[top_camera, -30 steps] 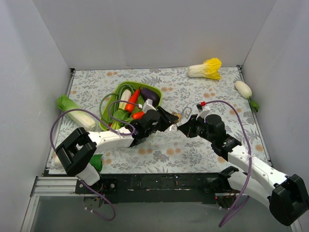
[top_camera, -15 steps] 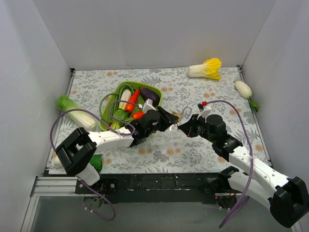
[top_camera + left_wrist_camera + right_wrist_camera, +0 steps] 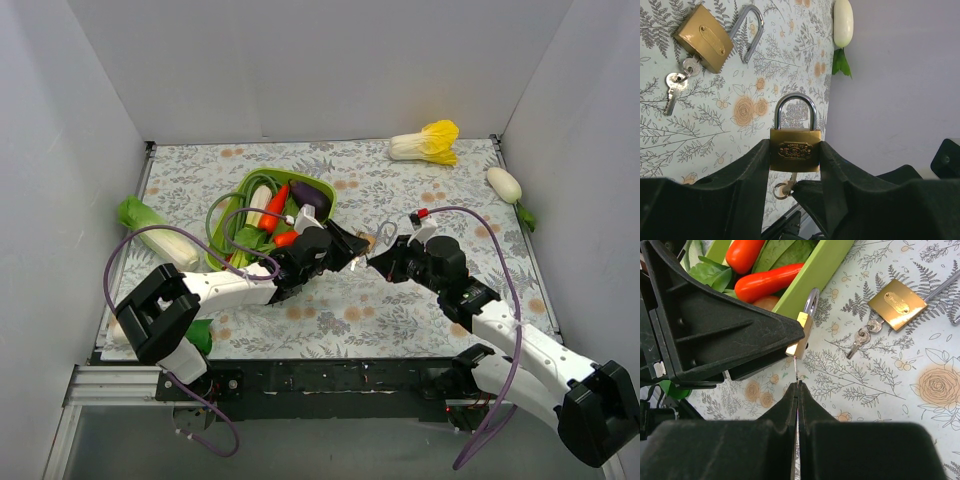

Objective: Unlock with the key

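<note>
My left gripper [image 3: 795, 156] is shut on a brass padlock [image 3: 795, 150] and holds its body upright with the silver shackle closed. It shows in the top view [image 3: 358, 260] between the two grippers. My right gripper [image 3: 798, 385] is shut on the thin silvery key [image 3: 796, 371]. The key's blade runs up into the bottom of the padlock [image 3: 801, 337]. In the left wrist view the key [image 3: 791, 180] hangs under the padlock with its ring beside the right gripper's finger [image 3: 812, 195]. The grippers meet tip to tip above the table [image 3: 372, 262].
A second brass padlock [image 3: 703, 39] lies on the flowered cloth with its shackle open and spare keys [image 3: 672, 87] in it. It also shows in the right wrist view [image 3: 897, 304]. A green basket [image 3: 240, 185] of vegetables stands behind the left gripper. A cabbage [image 3: 428, 142] and a radish [image 3: 505, 183] lie at the back right.
The right wrist has shifted very slightly. Both grippers keep their holds on the padlock and the key.
</note>
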